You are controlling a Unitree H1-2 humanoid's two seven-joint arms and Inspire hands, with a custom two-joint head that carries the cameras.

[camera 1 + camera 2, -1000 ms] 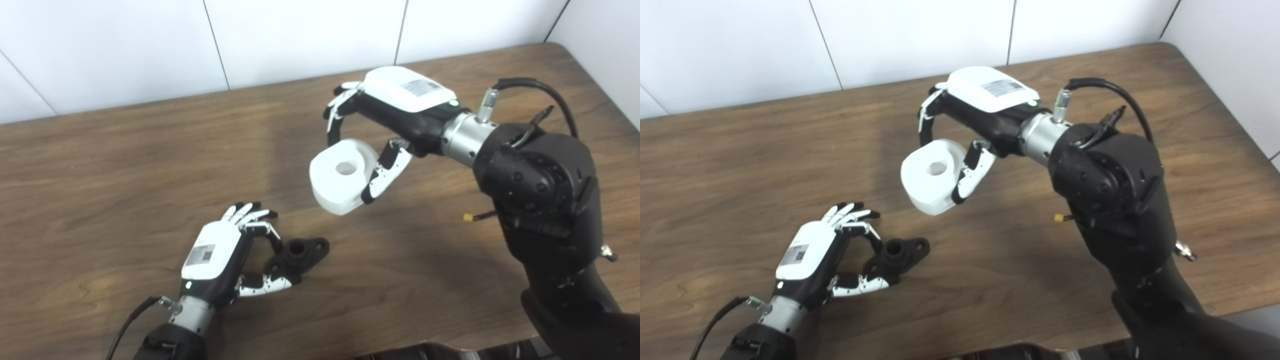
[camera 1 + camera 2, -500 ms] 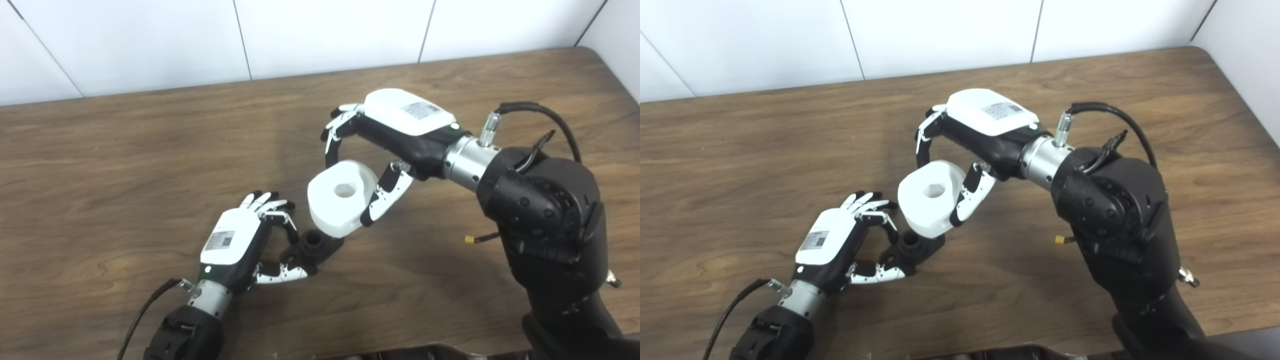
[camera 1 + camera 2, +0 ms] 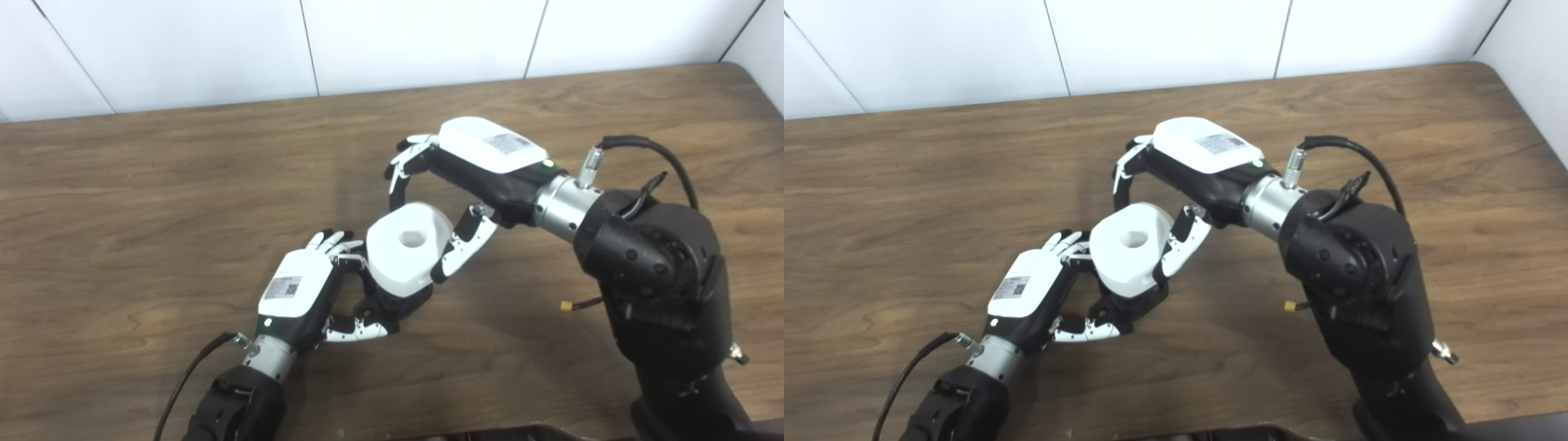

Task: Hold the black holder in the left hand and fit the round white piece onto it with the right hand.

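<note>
My left hand lies low on the wooden table, shut on the black holder, with thumb below and fingers above it. Most of the holder is hidden under the round white piece, which has a hole in its top face. That piece is held over the holder by my right hand, fingers curled over its far side and thumb on its near right side. Whether the white piece touches the holder cannot be seen. In the right eye view the same pair shows as white piece over holder.
The right forearm with its black cable fills the right side of the table. A small yellow connector hangs beside it. A white panelled wall runs along the table's far edge.
The right hand has carried the white piece down and left, from well above the table to directly over the holder. The left hand stays shut on the holder. The camera view has also shifted.
</note>
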